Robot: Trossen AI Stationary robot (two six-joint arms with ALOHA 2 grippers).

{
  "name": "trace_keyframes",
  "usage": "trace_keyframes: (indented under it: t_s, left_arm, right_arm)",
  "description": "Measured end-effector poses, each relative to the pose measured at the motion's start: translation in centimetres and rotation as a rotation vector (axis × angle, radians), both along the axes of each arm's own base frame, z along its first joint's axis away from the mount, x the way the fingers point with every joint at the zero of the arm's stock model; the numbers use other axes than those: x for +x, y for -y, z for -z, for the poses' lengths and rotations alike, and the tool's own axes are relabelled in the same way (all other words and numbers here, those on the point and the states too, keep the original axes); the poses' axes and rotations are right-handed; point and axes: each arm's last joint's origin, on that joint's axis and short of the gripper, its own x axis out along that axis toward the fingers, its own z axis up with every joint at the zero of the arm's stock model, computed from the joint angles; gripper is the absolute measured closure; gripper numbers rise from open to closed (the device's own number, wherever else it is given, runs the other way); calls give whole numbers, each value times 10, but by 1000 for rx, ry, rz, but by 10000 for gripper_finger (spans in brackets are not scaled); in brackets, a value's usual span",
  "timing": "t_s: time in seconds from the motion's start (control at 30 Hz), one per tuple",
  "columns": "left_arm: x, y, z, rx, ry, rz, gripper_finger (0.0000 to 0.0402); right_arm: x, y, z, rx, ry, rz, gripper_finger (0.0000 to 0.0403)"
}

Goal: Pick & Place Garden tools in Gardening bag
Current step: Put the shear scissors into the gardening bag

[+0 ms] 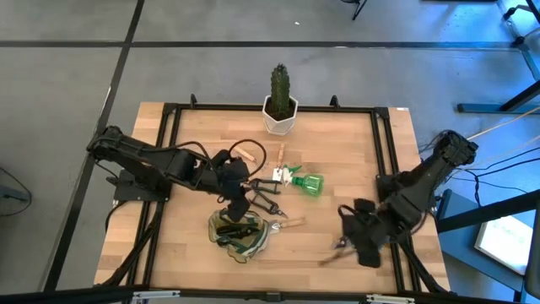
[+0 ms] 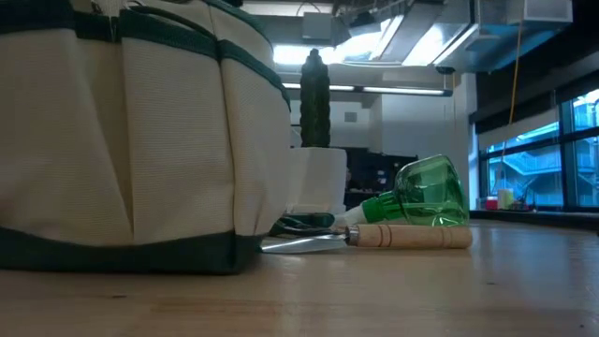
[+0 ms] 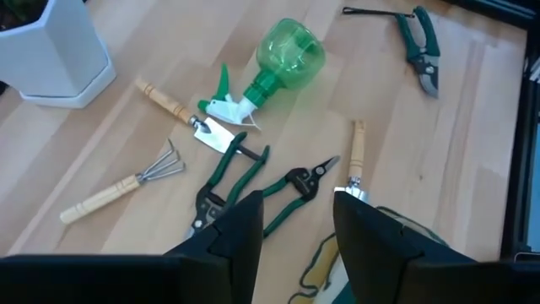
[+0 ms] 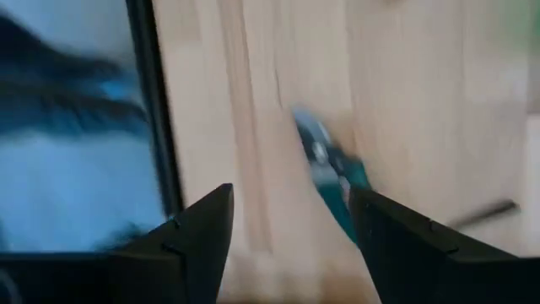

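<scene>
The olive and tan gardening bag (image 1: 240,232) stands near the table's front edge and fills the left of the low view (image 2: 131,140). Behind it lie the green sprayer (image 3: 283,59), a trowel (image 3: 181,114), a wooden-handled fork (image 3: 118,190), two green-handled shears (image 3: 228,181) and a wooden-handled tool (image 3: 357,156). My left gripper (image 3: 295,228) hangs open and empty above the bag's far rim. At the right front, my right gripper (image 4: 291,228) is open above another pair of green-handled shears (image 4: 333,181), which lies flat on the table; the fingers do not touch it.
A cactus in a white pot (image 1: 280,110) stands at the table's far edge, in the middle. A black frame rail (image 1: 384,160) runs along the table's right side, close to my right arm. Bare wood lies between the bag and the right-hand shears.
</scene>
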Motion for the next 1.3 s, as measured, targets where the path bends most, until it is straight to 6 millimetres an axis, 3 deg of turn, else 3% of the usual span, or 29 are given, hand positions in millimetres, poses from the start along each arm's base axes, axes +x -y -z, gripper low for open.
trace_keyframes:
  t_s: [0.17,0.3,0.57,0.8,1.0,1.3]
  left_arm:
    - [0,11,3,17,-1,8,264]
    - [-1,15,4,23,2,6,267]
    - [-2,17,4,25,7,5,270]
    - [-2,17,4,29,5,12,271]
    - [-1,17,4,18,1,18,271]
    - [0,16,3,25,38,-33,271]
  right_arm:
    - [-20,-14,12,-185,-38,-143,152]
    - [-19,-31,28,-258,-11,-177,131]
    - [-17,-73,94,-408,-161,-235,102]
    - [-13,-79,133,-529,-284,-85,107]
    - [-3,-85,134,-350,-316,134,129]
    - [1,-93,106,-230,-170,281,153]
